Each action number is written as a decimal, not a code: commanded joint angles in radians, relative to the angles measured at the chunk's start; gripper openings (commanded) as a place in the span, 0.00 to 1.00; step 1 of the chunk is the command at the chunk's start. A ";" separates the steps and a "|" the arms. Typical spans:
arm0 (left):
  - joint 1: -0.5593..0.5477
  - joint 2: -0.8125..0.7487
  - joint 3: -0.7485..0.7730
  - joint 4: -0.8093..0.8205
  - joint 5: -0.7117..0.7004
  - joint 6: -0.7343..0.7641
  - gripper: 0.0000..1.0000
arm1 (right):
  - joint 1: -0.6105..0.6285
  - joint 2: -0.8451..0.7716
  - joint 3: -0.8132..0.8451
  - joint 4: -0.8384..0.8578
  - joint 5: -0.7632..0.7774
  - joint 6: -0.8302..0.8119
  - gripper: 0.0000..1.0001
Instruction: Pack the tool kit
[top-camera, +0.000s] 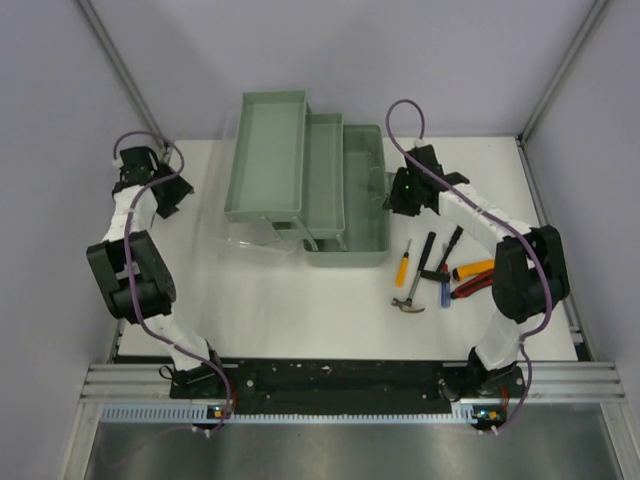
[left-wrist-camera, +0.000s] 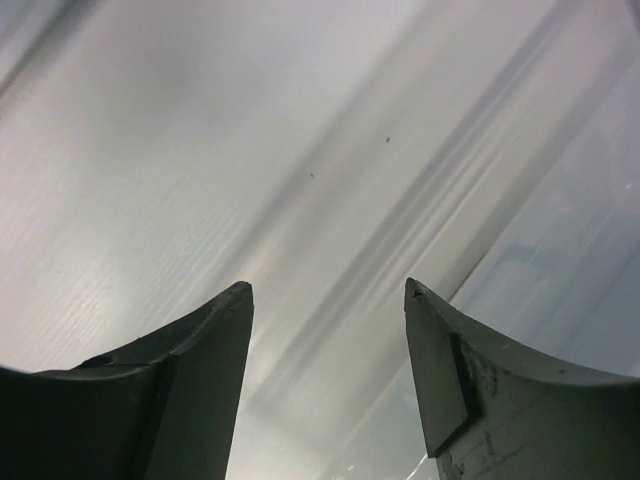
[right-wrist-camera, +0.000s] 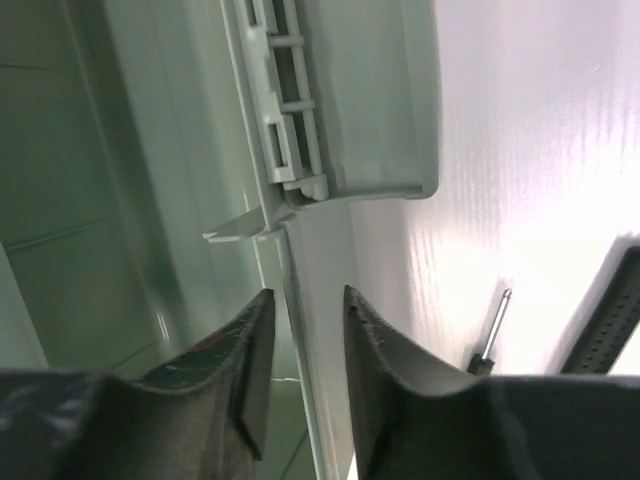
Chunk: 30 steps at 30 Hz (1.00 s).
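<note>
Top view: open toolbox (top-camera: 365, 215) at my table's (top-camera: 290, 310) far edge, hammer (top-camera: 408, 303) unpacked near its right edge; left wrist: left gripper (left-wrist-camera: 328, 290) wide, empty; right wrist: right gripper (right-wrist-camera: 305, 295) slightly parted astride the toolbox rim, clamping nothing; next, I judge, fetch the hammer.

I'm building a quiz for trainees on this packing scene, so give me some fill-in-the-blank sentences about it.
1. The toolbox stands ____, its trays fanned out.
2. The hammer lies on the ____, outside the toolbox.
3. The left gripper holds ____.
Missing words: open; table; nothing.
</note>
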 joint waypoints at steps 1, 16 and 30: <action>0.001 -0.132 0.107 -0.101 -0.126 0.052 0.71 | -0.029 -0.077 0.096 -0.013 0.044 -0.008 0.37; -0.055 -0.408 0.252 0.073 0.509 0.098 0.93 | -0.193 -0.273 -0.126 -0.117 0.163 -0.039 0.57; -0.324 -0.500 0.052 0.428 0.758 -0.043 0.98 | -0.266 -0.140 -0.280 -0.114 0.237 -0.031 0.40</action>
